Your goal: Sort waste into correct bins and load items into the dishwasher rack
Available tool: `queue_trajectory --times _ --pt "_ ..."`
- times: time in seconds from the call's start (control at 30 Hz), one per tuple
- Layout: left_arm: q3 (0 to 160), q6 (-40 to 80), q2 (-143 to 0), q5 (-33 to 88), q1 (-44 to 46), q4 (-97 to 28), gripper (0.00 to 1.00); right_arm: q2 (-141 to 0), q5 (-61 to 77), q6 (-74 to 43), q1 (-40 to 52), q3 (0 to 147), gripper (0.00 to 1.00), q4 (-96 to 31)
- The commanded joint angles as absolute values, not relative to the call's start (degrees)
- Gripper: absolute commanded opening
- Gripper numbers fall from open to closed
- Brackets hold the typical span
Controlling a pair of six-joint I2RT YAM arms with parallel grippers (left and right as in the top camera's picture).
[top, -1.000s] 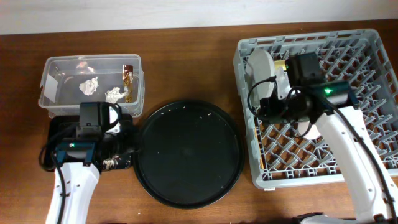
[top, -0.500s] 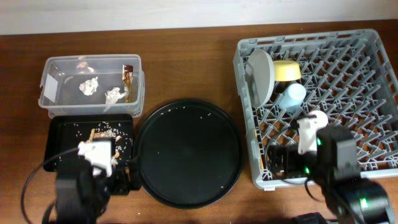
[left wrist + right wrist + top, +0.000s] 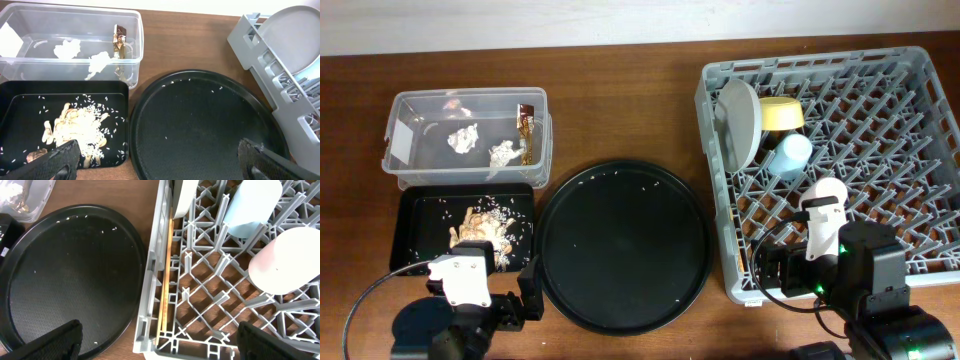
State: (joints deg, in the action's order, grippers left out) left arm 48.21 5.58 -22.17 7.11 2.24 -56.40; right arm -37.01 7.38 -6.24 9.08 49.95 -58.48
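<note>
**L gripper** (image 3: 160,167): fingers (image 3: 55,160) wide apart, nothing betw. them.
- Food leftovers (image 3: 75,132) in black tray (image 3: 20,115), just ahead of the finger at view's left.
- Clear tub (image 3: 132,65) beyond that, w/ tissue scraps (image 3: 67,49) and wrapper (image 3: 119,42) inside.
- Round tray (image 3: 200,130) ahead, mid-gap, w/ a few stray grains.

**R gripper** (image 3: 160,347): fingers (image 3: 47,342) wide apart, empty.
- Chopsticks (image 3: 166,270) ahead, approx. mid-gap, flat along the wall of the rack (image 3: 148,305).
- Pink cup (image 3: 285,260) ahead of the finger at view's right.
- Blue cup (image 3: 250,210) farther on.
- Plate (image 3: 740,120) and yellow bowl (image 3: 782,113) farthest, at the rack's back corner.

**Status (judged):** sorting and loading look complete. Step is to stand off.

**To do it well:** leave both finger pairs open, stay clear of rack wall and tray rims, no sweep over the cups.
</note>
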Motion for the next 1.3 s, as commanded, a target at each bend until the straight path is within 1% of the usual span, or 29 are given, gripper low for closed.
queue_trajectory --times 0.0,0.17,0.23,0.37,0.57,0.67,0.73,0.83,0.87,1.0,1.27 --pt "47.72 5.72 -21.89 7.75 2.48 -56.42 0.99 -36.84 6.87 -6.44 8.97 49.39 0.99 -58.48" --pt "47.72 5.72 -21.89 7.73 2.48 -56.42 0.99 -36.84 6.70 -6.20 8.97 49.39 0.99 -58.46" --pt "47.72 5.72 -21.89 7.73 2.48 -56.42 0.99 -36.51 1.69 -5.48 8.97 49.25 0.99 -55.70" --pt "47.72 5.72 -21.89 7.73 2.46 -56.42 0.99 -30.33 -3.66 -4.47 6.24 44.16 0.99 -45.25" --pt "47.72 5.72 -21.89 7.73 2.48 -56.42 0.99 -7.18 -4.49 -4.93 4.71 19.86 0.99 -25.04" --pt "47.72 5.72 -21.89 7.73 2.48 -56.42 0.99 -0.14 -4.36 -4.91 4.73 11.64 0.99 -16.82" --pt "47.72 5.72 -21.89 7.73 2.46 -56.42 0.99 -0.19 -4.38 -4.91 4.75 8.43 0.99 -10.17" --pt "47.72 5.72 -21.89 7.73 2.48 -56.42 0.99 -0.19 -5.06 -4.89 4.73 1.30 0.99 4.25" --pt "47.72 5.72 -21.89 7.73 2.48 -56.42 0.99 -0.19 -5.08 -4.86 4.73 0.34 0.99 4.58" --pt "47.72 5.72 -21.89 7.73 2.48 -56.42 0.99 -0.19 -3.66 -4.91 4.73 0.32 0.99 -4.71" --pt "47.72 5.72 -21.89 7.73 2.46 -56.42 0.99 -0.21 -3.68 -4.91 4.75 0.32 0.99 -4.32"
